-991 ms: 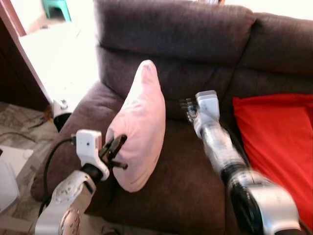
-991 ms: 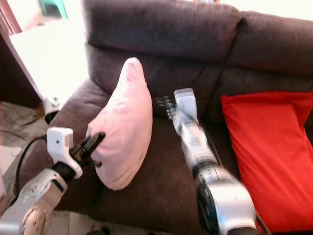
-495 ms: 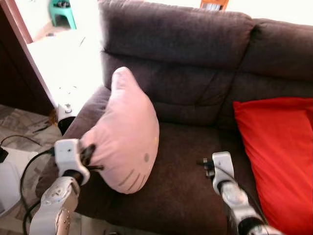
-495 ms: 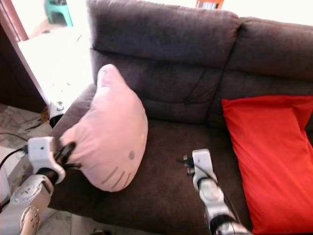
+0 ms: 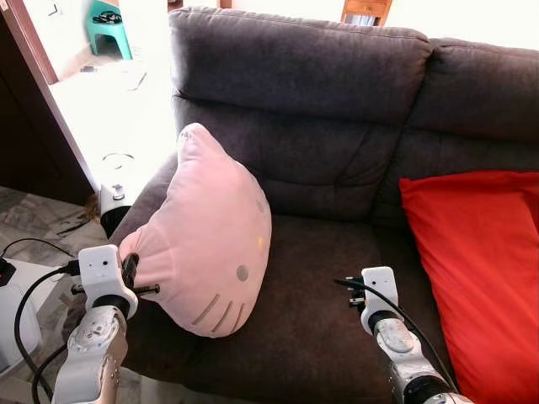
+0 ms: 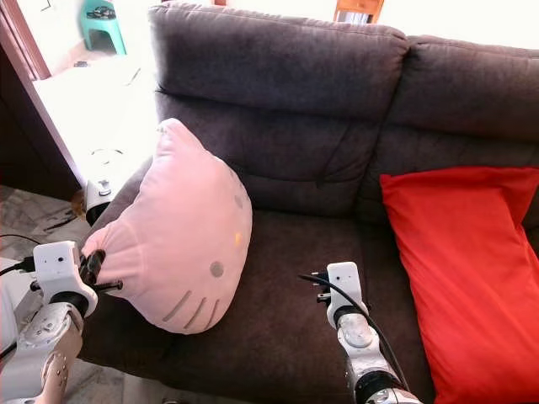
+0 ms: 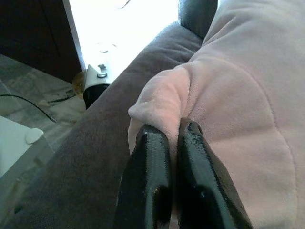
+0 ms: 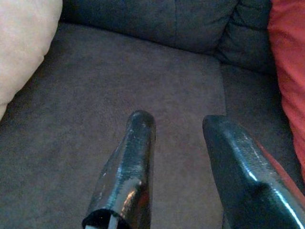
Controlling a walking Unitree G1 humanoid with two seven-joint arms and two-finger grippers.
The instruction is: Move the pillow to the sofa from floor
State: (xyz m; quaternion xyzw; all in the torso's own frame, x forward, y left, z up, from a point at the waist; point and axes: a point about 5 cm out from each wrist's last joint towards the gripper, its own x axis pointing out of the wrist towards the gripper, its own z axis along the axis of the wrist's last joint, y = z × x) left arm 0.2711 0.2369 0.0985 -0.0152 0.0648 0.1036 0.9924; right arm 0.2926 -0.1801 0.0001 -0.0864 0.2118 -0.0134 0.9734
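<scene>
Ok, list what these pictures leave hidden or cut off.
- Pillow: its back face and the sofa seat under it, hidden by the pillow itself in the eye views.
- Red cushion: cut off by the right edge.
- Left gripper: the pinched pillow corner's depth between the fingers, hidden in the left wrist view.

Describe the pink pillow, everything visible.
The pink pillow is a soft plush cushion shaped like a cat's face, with pointed ears, a small oval eye, a yellow nose spot and stitched whiskers. It stands tilted on the left seat of the dark brown sofa, leaning toward the armrest. The left gripper is shut on a pinched corner of its fabric. The right gripper is open, clear of it.
</scene>
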